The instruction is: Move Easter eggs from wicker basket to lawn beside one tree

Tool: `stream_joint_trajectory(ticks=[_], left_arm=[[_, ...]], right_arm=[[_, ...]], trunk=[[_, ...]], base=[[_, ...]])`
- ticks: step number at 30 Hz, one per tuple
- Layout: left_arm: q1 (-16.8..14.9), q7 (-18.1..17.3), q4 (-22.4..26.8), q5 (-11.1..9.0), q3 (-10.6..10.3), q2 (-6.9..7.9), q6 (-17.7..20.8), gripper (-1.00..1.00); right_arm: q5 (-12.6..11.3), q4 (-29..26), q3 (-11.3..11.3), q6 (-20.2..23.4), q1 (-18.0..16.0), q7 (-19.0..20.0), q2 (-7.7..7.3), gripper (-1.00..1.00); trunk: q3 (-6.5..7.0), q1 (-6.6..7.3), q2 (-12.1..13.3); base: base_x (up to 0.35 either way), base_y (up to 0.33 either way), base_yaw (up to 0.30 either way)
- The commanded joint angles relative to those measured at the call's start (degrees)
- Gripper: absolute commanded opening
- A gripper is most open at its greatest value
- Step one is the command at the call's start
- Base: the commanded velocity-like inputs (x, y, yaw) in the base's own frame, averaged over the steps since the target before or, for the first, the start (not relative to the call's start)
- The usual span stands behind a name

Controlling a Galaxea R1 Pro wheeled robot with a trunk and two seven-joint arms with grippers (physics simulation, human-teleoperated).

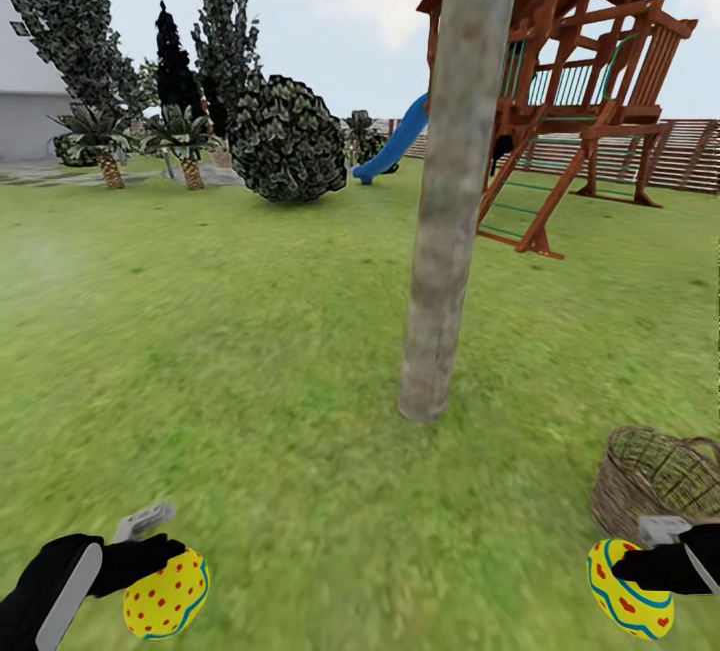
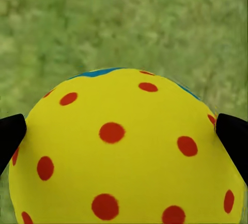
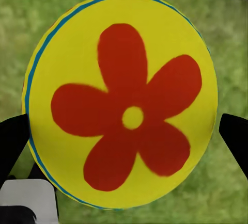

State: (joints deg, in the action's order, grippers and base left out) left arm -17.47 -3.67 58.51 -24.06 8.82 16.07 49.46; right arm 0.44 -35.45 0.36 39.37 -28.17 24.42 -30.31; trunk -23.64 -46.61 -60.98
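Both grippers, left gripper and right gripper, each clamp one egg.

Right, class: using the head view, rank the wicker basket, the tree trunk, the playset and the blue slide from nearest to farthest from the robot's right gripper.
1. Wicker basket: just beyond the right gripper, at the right edge.
2. Tree trunk: mid-lawn, ahead and leftward.
3. Playset: behind the trunk, to the right.
4. Blue slide: its foot lies farther back, left of the trunk.
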Motion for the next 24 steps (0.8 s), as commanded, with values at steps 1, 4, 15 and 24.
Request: stream_joint_trajectory(ticks=[1,4,15,24], left_arm=[[0.0,-0.3,0.0,0.3,0.2,0.03,0.3,-1.00],[0.0,-0.2,0.8,0.3,0.4,-0.01,-0.2,-1.00],[-0.5,0.2,-2.7,0.7,-0.2,-4.39,-0.4,-1.00],[-9.2,0.4,-9.9,0.9,-0.2,-4.66,-4.0,-1.00]], right_arm=[[0.1,-0.1,0.1,0.3,0.0,0.2,0.05,-1.00],[0.1,-0.1,0.1,0.3,0.0,0.2,0.42,-1.00],[4.0,-3.1,0.3,3.7,-0.8,-13.2,13.96,-1.00],[4.0,-4.6,0.4,8.4,-3.3,-13.2,15.17,-1.00]], trunk=[[-0.10,-0.04,0.0],[-0.18,-0.04,0.0],[-0.96,-0.04,0.0],[-1.59,-0.04,0.0]], base=[[0.339,0.000,-0.086],[0.339,0.000,-0.064],[0.339,0.000,-0.030],[0.341,0.000,-0.085]])
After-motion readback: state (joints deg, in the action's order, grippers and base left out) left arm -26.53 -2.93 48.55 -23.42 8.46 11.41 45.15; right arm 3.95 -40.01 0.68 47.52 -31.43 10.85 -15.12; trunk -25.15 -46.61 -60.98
